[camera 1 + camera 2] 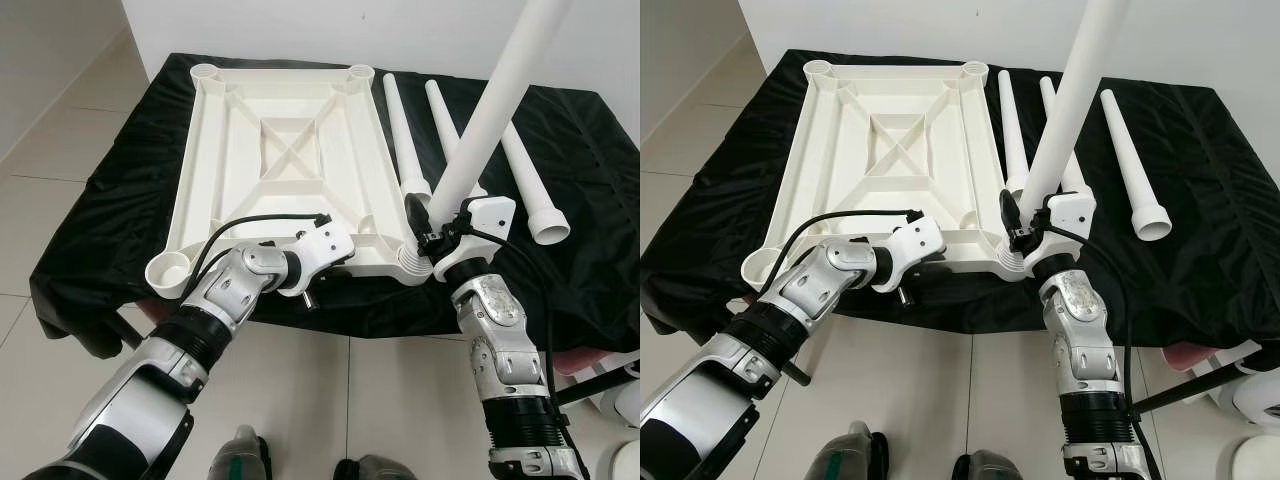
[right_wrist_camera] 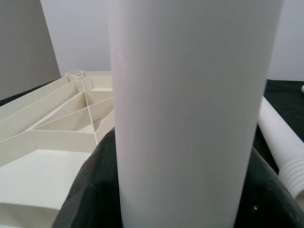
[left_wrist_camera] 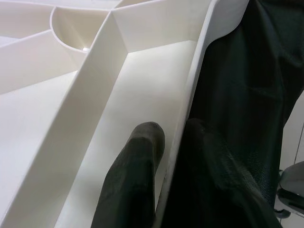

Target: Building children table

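Note:
A white table top [image 1: 280, 130] lies upside down on a black cloth. My left gripper [image 3: 173, 137] is shut on its near rim, with one finger [image 3: 137, 180] inside the rim wall and the other outside against the cloth. My right gripper [image 1: 432, 235] is shut on a long white table leg [image 1: 490, 110], which it holds nearly upright, leaning to the right. The leg's ribbed end [image 1: 413, 262] sits at the top's near right corner socket. In the right wrist view the leg [image 2: 190, 118] stands between the dark fingers [image 2: 90, 190].
Three loose white legs [image 1: 403, 130] [image 1: 445, 120] [image 1: 530, 180] lie on the black cloth [image 1: 590, 200] to the right of the top. The near left corner socket [image 1: 170, 270] is open. Tiled floor lies in front, with a white wall behind.

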Robot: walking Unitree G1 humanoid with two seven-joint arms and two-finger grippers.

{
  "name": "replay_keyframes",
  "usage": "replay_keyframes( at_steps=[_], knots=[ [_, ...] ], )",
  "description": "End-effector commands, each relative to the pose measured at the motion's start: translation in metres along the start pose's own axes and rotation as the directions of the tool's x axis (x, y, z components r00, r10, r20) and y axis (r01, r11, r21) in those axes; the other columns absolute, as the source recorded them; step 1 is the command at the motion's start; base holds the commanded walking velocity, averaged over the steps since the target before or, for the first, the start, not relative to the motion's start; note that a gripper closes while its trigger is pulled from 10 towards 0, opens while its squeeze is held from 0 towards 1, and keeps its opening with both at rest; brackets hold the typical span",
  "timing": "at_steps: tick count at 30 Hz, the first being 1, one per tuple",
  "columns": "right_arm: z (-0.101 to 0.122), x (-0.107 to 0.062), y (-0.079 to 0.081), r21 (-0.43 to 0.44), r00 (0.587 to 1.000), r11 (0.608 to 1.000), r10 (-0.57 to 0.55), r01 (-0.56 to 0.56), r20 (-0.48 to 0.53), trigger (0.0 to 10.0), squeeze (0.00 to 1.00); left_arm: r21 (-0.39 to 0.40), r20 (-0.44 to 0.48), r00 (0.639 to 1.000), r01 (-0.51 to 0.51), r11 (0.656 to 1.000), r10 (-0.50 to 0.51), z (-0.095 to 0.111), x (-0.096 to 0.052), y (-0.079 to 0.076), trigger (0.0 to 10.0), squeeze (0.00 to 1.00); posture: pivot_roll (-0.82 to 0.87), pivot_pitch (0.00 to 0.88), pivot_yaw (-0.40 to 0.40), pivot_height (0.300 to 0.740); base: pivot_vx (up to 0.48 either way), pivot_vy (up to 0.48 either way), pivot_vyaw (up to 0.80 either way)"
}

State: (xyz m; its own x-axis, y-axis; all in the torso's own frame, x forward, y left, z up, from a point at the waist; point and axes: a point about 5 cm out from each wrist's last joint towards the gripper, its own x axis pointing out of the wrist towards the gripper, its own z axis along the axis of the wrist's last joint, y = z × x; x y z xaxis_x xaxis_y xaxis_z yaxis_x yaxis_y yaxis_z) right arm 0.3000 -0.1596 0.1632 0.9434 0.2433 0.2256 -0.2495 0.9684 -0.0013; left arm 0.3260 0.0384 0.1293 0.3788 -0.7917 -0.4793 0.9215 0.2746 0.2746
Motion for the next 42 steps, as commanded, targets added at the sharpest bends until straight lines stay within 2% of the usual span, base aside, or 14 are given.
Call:
replay_keyframes(
  at_steps=[1,22,31,42],
  knots=[
    [-0.027,-0.009,-0.002,0.027,0.992,0.999,-0.017,0.021,-0.122,10.0,0.00,-0.003,0.028,0.999,-0.028,1.000,0.028,0.004,-0.002,0.005,10.0,0.00,0.04,0.071,-0.024,0.740,0.000,0.000,0.00],
    [-0.040,-0.002,0.004,0.017,0.988,1.000,-0.004,0.007,-0.157,10.0,0.00,-0.003,0.026,0.999,-0.029,1.000,0.029,0.004,-0.004,0.006,10.0,0.00,0.04,0.078,-0.020,0.740,0.000,0.000,0.00],
    [-0.036,0.008,0.008,0.009,0.992,1.000,0.015,-0.014,-0.126,10.0,0.00,-0.001,0.028,0.999,-0.030,1.000,0.030,0.006,-0.004,0.008,10.0,0.00,0.04,0.079,-0.018,0.740,0.000,0.000,0.00],
    [-0.042,-0.004,0.015,0.002,0.991,0.996,0.084,-0.084,-0.105,10.0,0.00,-0.003,0.029,0.999,-0.033,0.999,0.033,0.006,-0.006,0.008,10.0,0.00,0.05,0.093,-0.026,0.740,0.000,0.000,0.00]
  ],
)
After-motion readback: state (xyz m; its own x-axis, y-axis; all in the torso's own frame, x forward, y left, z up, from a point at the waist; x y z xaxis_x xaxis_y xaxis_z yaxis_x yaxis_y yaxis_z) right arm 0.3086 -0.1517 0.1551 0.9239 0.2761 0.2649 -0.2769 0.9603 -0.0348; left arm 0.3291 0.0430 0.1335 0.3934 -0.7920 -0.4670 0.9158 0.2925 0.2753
